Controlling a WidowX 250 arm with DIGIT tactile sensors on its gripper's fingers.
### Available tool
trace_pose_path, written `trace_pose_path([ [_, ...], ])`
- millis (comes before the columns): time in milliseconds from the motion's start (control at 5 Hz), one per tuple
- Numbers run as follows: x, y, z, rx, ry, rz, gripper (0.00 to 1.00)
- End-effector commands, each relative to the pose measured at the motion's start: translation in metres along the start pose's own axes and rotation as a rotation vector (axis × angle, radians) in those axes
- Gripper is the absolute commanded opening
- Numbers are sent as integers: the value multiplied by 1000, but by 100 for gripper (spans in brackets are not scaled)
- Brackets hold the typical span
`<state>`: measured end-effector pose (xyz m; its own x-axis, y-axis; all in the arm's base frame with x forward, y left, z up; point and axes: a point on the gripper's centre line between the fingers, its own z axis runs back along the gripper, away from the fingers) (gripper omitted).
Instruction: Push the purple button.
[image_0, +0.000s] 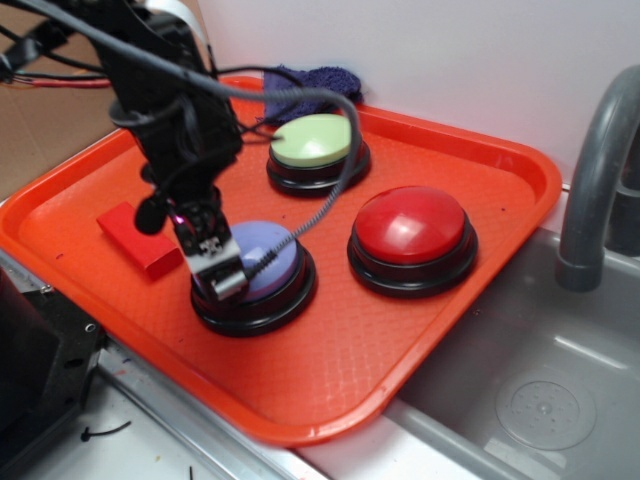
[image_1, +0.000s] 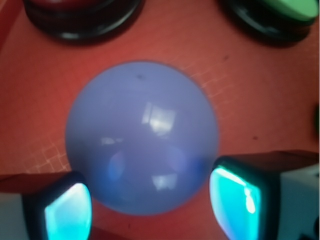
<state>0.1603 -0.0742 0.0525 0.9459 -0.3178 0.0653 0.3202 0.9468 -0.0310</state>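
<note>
The tool (image_0: 220, 272) hung over the purple button (image_0: 270, 262), its tip at the near-left edge of the dome; whether it touched I could not tell. From the wrist view its two fingers (image_1: 67, 212) stood spread apart, released, flanking the near side of the dome and gripping nothing. The button sat near the front of an orange tray (image_0: 330, 390), with a green button (image_0: 315, 145) behind it and a red button (image_0: 412, 235) to its right. A red block (image_0: 140, 240) lay to the left. No writing was legible anywhere.
</note>
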Motion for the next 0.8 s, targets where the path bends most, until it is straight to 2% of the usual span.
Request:
trace_pose_path([
  [0, 21, -1, 3, -32, -33, -20, 100],
  [200, 24, 2, 41, -15, -69, -8, 100],
  [600, 20, 12, 91, 58, -14, 72, 100],
])
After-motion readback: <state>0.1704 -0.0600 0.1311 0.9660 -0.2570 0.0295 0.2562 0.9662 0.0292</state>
